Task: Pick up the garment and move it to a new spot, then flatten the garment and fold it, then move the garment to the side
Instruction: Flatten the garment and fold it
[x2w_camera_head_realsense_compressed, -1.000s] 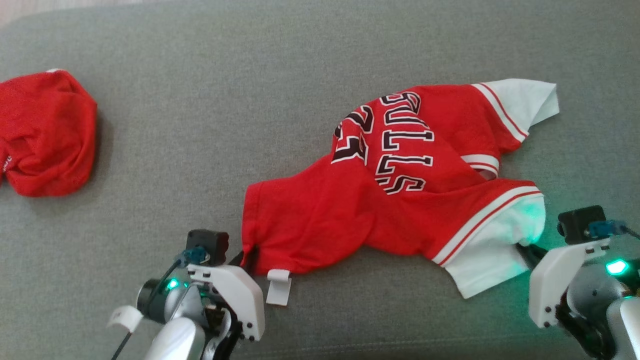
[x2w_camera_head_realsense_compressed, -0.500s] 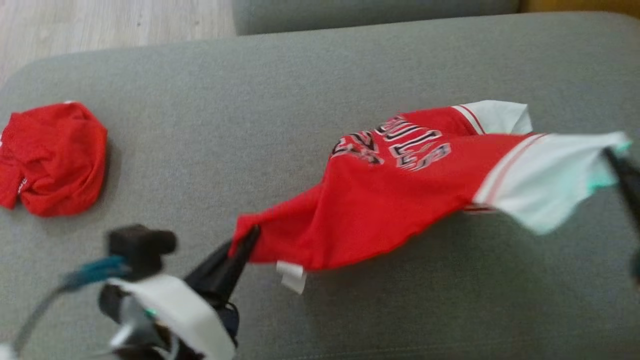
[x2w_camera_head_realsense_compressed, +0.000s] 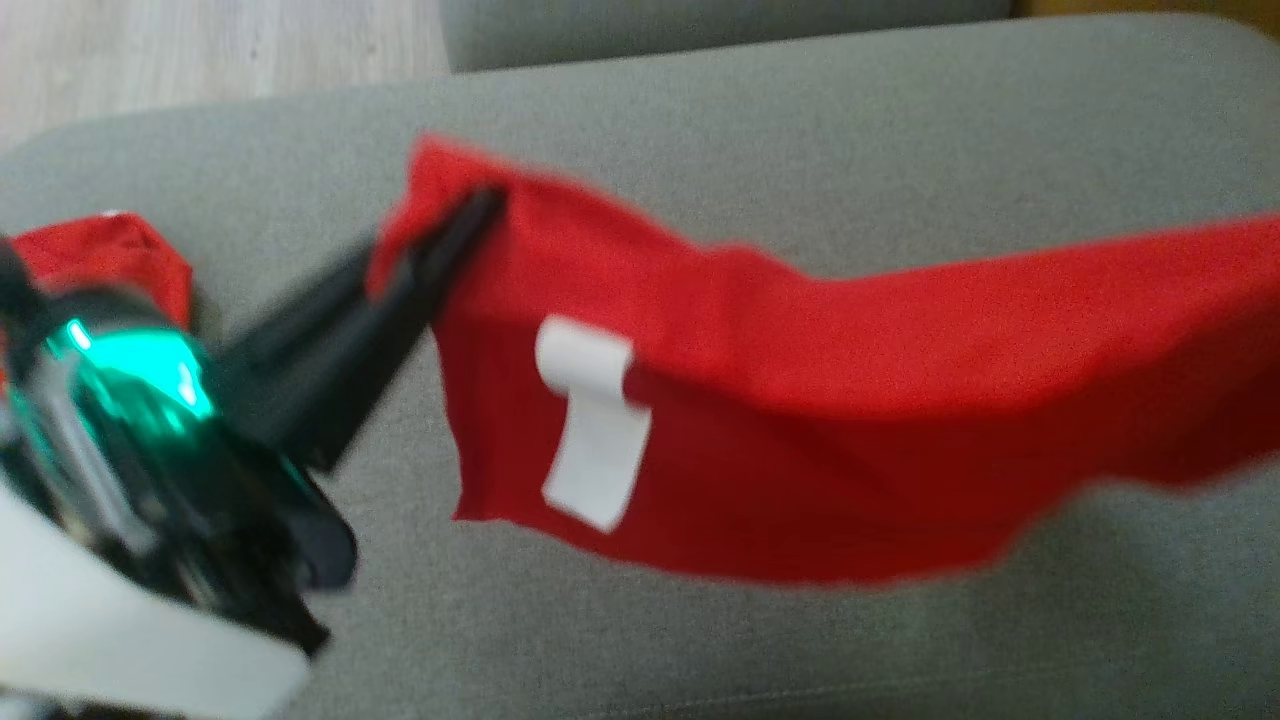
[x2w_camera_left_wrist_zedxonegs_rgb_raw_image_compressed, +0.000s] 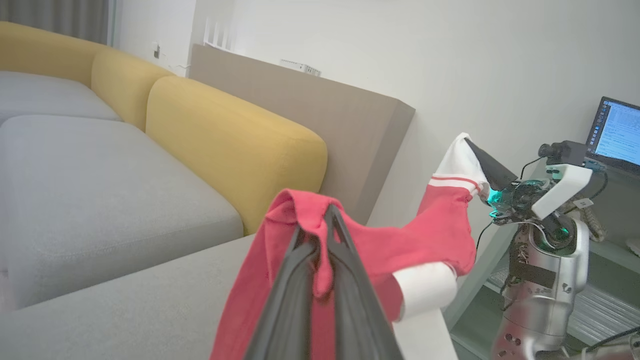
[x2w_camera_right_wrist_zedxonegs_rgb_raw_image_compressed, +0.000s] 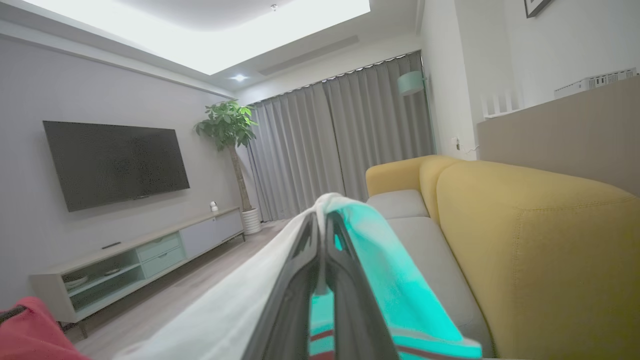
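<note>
While the head view is showing the garment (x2w_camera_head_realsense_compressed: 850, 400) only as a blurred red band stretched in mid-air above the grey sofa seat (x2w_camera_head_realsense_compressed: 800, 150), w/ a white label (x2w_camera_head_realsense_compressed: 595, 420) hanging off its near face, the wrist views are giving the two grips.

L wrist view: left gripper (x2w_camera_left_wrist_zedxonegs_rgb_raw_image_compressed: 327, 215) is pinching a bunched red edge, jaws pressed shut on the fabric. It is also catching the right gripper (x2w_camera_left_wrist_zedxonegs_rgb_raw_image_compressed: 472, 147) opposite, holding up the white sleeve end w/ red stripes, cloth sagging between the two.

R wrist view: right gripper (x2w_camera_right_wrist_zedxonegs_rgb_raw_image_compressed: 322, 222) is clamping white fabric, jaws shut on it, part of the cloth tinted teal. Yellow backrest (x2w_camera_right_wrist_zedxonegs_rgb_raw_image_compressed: 525, 240), TV (x2w_camera_right_wrist_zedxonegs_rgb_raw_image_compressed: 112, 162) & plant (x2w_camera_right_wrist_zedxonegs_rgb_raw_image_compressed: 225, 125) are showing behind.

Head view alone is showing a second red item (x2w_camera_head_realsense_compressed: 110, 255) lying on the seat at far left.
</note>
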